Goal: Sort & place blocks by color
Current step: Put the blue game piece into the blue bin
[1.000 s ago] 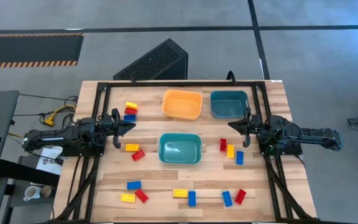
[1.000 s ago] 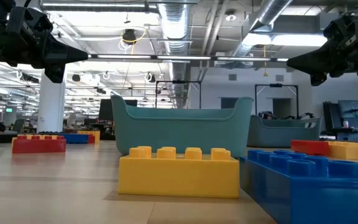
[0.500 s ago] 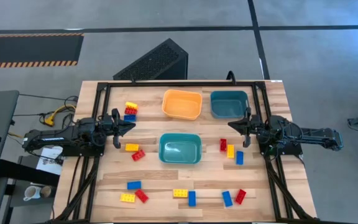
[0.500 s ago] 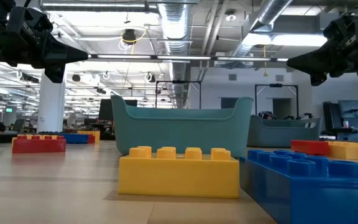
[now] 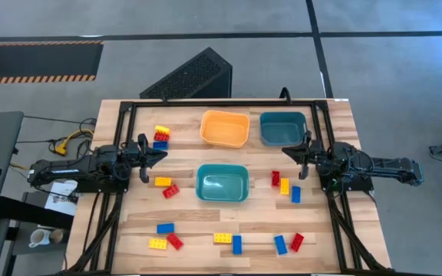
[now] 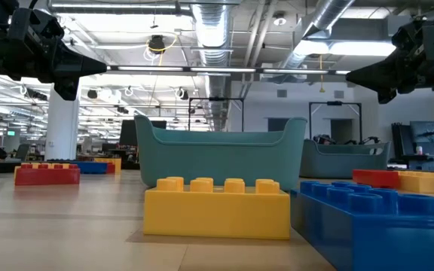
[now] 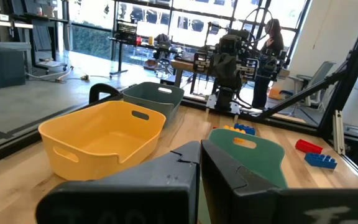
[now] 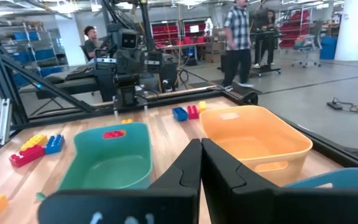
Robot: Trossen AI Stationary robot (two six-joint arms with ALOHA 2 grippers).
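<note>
High view: we find the left tool [image 5: 159, 155] and the right tool [image 5: 287, 152] both closed and empty, each raised at its own side of the bench [image 5: 206, 222]. The blocks all lie loose on the wood: a stacked group [image 5: 161, 137] near the left tool, a yellow-and-red pair [image 5: 166, 185] below it, a red-yellow-blue trio [image 5: 285, 185] near the right tool, and more along the front edge [image 5: 229, 241]. The orange bin [image 5: 225, 128], the rear teal bin [image 5: 283, 128] and the centre teal bin [image 5: 222, 184] appear to hold nothing.

Low view: a yellow block [image 6: 216, 207] and a blue block [image 6: 383, 226] sit in the foreground, the centre bin behind them; both arms hang above, clear of everything.

Left wrist view: the fingers [image 7: 185, 180] meet, nothing between them.

Right wrist view: the fingers [image 8: 194, 177] likewise meet on nothing. People stand in the room beyond.

We judge sorting not yet begun; this is the start pose. The next move calls for one tool to open, descend over a nearby block and close across its short sides, then carry it to a bin
</note>
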